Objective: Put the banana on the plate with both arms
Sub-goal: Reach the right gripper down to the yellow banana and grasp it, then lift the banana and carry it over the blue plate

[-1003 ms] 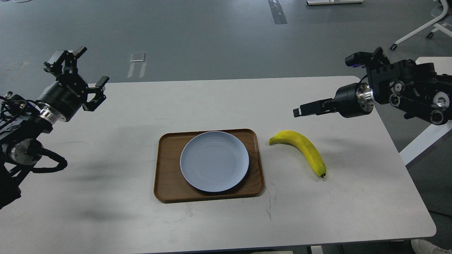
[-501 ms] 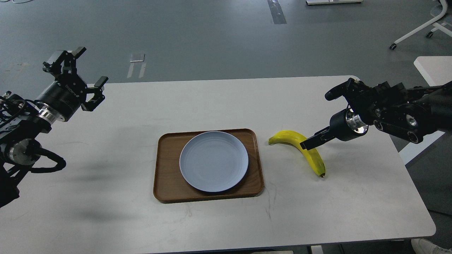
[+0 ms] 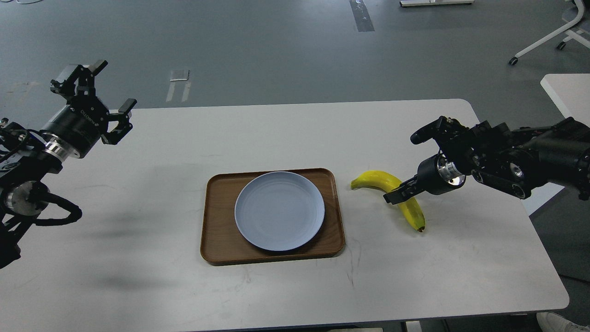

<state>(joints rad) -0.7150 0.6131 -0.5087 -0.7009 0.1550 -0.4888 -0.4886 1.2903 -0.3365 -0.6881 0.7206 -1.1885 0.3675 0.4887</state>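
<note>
The banana lies on the desk right of centre, beside the empty plate. The right gripper overlaps its middle, grip unclear; the left gripper hangs spread at upper left.

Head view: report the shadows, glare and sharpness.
Head view: sharp throughout, even overhead light; soft blurred shadows on the white table under the left arm; small glint on the right arm's silver wrist ring; no glare on the plate or banana.

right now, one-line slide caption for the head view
Right gripper reaches the banana lying beside the tray holding the empty plate; left gripper waits, open.
</note>
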